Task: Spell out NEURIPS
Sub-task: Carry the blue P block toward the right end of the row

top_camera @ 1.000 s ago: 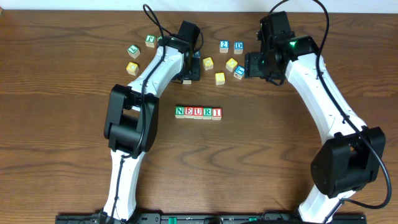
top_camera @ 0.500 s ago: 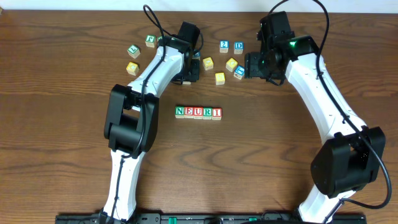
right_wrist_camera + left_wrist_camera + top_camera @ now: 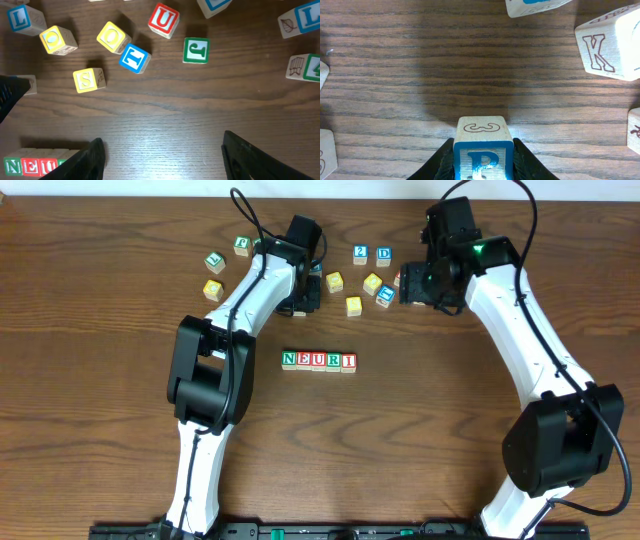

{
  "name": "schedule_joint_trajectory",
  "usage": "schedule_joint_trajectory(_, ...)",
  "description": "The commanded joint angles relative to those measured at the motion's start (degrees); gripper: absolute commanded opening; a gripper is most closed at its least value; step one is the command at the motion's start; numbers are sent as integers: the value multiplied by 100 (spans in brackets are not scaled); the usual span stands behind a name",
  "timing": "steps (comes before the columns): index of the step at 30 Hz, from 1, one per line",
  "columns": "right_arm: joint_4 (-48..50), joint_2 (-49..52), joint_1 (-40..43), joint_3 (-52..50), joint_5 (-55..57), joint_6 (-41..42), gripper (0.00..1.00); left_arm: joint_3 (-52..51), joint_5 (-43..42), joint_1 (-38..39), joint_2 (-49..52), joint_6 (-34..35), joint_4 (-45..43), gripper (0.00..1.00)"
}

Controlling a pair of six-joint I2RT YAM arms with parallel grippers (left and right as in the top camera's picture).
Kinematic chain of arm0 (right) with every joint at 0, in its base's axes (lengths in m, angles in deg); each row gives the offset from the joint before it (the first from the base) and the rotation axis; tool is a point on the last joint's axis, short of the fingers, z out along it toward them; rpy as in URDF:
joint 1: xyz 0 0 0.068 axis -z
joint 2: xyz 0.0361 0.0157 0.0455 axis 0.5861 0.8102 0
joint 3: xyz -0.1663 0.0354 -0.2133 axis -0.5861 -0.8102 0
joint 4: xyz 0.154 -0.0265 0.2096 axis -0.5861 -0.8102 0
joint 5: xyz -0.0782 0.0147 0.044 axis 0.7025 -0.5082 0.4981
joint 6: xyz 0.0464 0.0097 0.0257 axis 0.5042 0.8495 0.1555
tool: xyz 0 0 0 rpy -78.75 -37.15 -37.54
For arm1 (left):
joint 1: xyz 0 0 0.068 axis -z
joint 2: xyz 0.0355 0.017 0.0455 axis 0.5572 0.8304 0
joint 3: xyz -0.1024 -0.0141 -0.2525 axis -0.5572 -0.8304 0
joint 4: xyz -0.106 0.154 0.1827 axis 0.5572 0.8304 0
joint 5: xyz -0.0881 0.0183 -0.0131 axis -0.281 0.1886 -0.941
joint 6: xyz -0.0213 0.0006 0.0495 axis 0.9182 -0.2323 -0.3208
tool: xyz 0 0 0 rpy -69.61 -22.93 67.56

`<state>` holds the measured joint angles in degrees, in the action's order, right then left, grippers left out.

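**Left end effector.** My left gripper (image 3: 483, 169) is clenched on the P cube (image 3: 482, 132). My dark, smooth fingers (image 3: 442, 162) press its two side faces. The cube is pale wood with softly rounded edges. It has a blue-framed face with a blue P toward my wrist and a thin brown line drawing on one side. I cannot tell whether it rests on the table (image 3: 420, 60) or is lifted clear. The table is dark brown with a straight, fine grain. A K cube (image 3: 607, 47) lies tilted to one side, well apart.

**Right end effector.** My right gripper (image 3: 161, 142) is released. Its black fingers (image 3: 87, 160) are spread wide over bare wood with nothing between them. Past them lie the yellow-faced S cube (image 3: 88, 80) and, near it, a blue T cube (image 3: 135, 57).

**Task items.** The letter row (image 3: 319, 361) stands mid-table. It is five square cubes touching side by side, reading N, E, U, R, I in green and red. The scattered cubes lie beyond it, where I hold the P cube.
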<state>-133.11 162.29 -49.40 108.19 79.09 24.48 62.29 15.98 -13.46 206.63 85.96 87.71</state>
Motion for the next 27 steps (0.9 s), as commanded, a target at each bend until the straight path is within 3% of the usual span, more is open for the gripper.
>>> schedule_joint_trajectory(1, -7, 39, 94, 105, 46, -94, 70, 0, 68, 0, -219, 15, 90, 31)
schedule_joint_trajectory(10, -48, 35, 317, 105, 44, -94, 70, 0, 59, 262, -835, 24, 214, 31)
schedule_joint_trajectory(14, -76, 26, 470, 107, 42, -153, 70, 0, 24, 533, -1110, 339, 411, 31)
schedule_joint_trajectory(21, -85, -79, 778, 269, 20, -221, 70, -2, -295, 1097, -1156, 802, 710, 31)
schedule_joint_trajectory(27, -116, -339, 1117, 442, 20, -219, 70, -4, -269, 1665, -1130, 813, 601, 31)
